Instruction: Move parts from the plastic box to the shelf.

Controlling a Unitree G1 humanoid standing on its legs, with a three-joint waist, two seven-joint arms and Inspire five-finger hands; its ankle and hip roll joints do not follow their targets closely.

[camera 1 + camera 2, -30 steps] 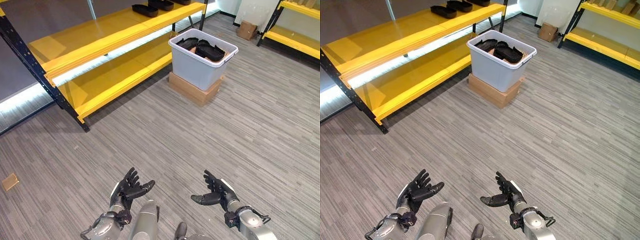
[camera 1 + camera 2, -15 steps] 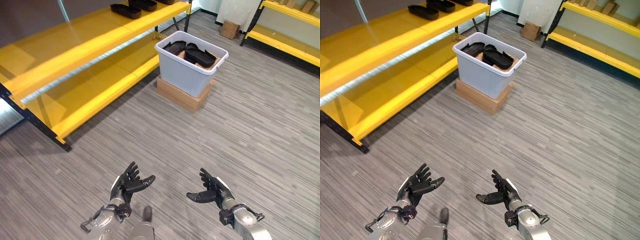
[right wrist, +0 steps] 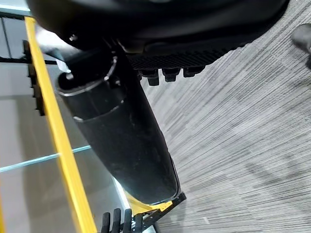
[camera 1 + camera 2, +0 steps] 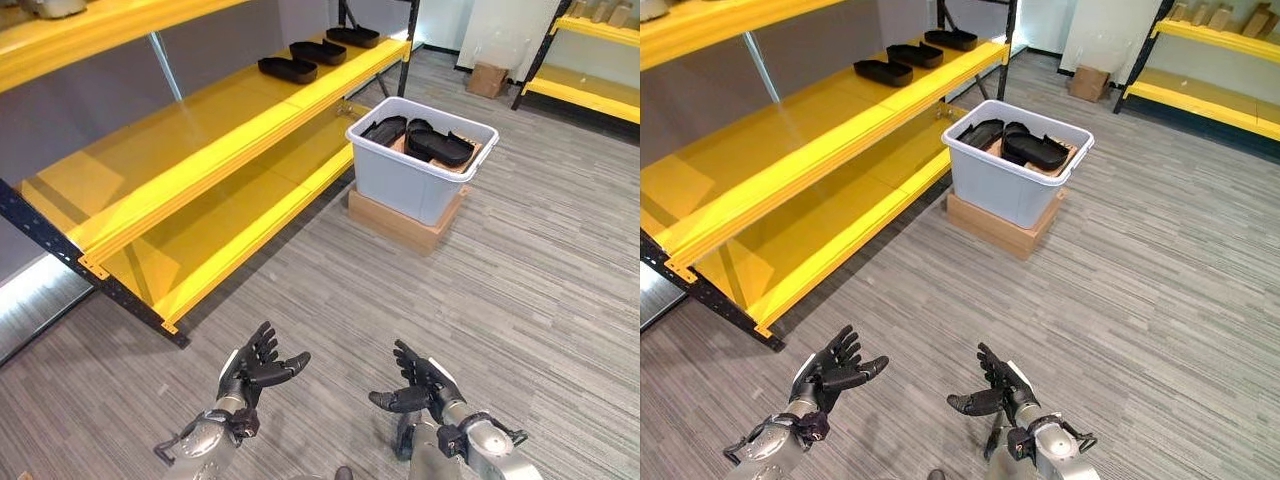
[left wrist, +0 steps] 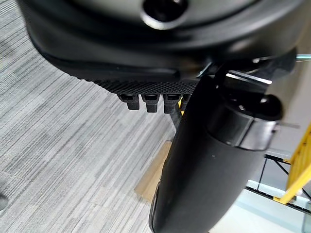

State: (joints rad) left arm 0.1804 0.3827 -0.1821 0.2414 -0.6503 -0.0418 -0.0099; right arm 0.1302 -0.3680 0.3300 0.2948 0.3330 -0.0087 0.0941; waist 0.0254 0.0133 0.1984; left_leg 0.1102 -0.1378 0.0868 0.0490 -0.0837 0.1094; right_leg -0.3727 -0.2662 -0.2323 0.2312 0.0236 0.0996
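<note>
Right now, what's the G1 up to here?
Nothing is in hand yet. The left hand and right hand are both open and empty, held out low over the grey floor, short of the work. Ahead, the grey plastic box sits on a cardboard box beside the yellow shelf and holds several black parts. Three black parts already lie in a row on the shelf's far end.

The left hand (image 4: 256, 368) and the right hand (image 4: 420, 385) are dark, almost black, with slim jointed fingers. Each sits on a rounded silver-grey forearm. Close up, the palm has a fine dotted texture and the thumb is smooth and glossy.
</note>
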